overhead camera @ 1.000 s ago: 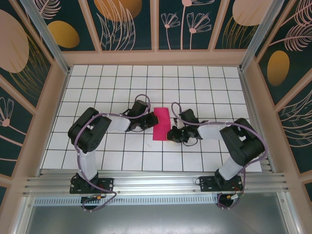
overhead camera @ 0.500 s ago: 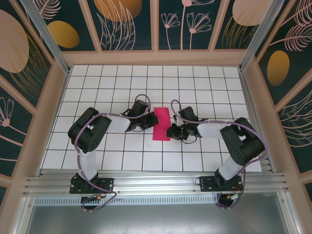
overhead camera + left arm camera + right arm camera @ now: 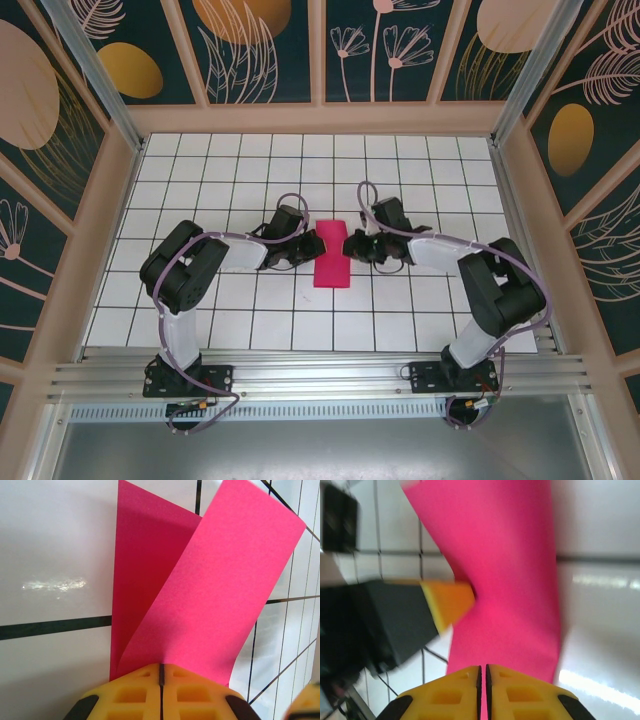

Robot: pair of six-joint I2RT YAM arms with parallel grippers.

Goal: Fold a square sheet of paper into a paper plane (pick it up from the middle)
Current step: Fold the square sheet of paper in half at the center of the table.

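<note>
Now right gripper [image 3: 350, 246], jaws together, has moved up to mid-edge of the half-folded magenta-pink square sheet of paper [image 3: 332, 254] on the tiles [image 3: 420, 180], opposite left gripper [image 3: 313, 244] clamped on its left edge; next crease likely.

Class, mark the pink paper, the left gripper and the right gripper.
pink paper [image 3: 331, 265], top view, middle of its face.
left gripper [image 3: 161, 669], left wrist view, between its shut jaws.
right gripper [image 3: 483, 672], right wrist view, between its shut jaws.
</note>
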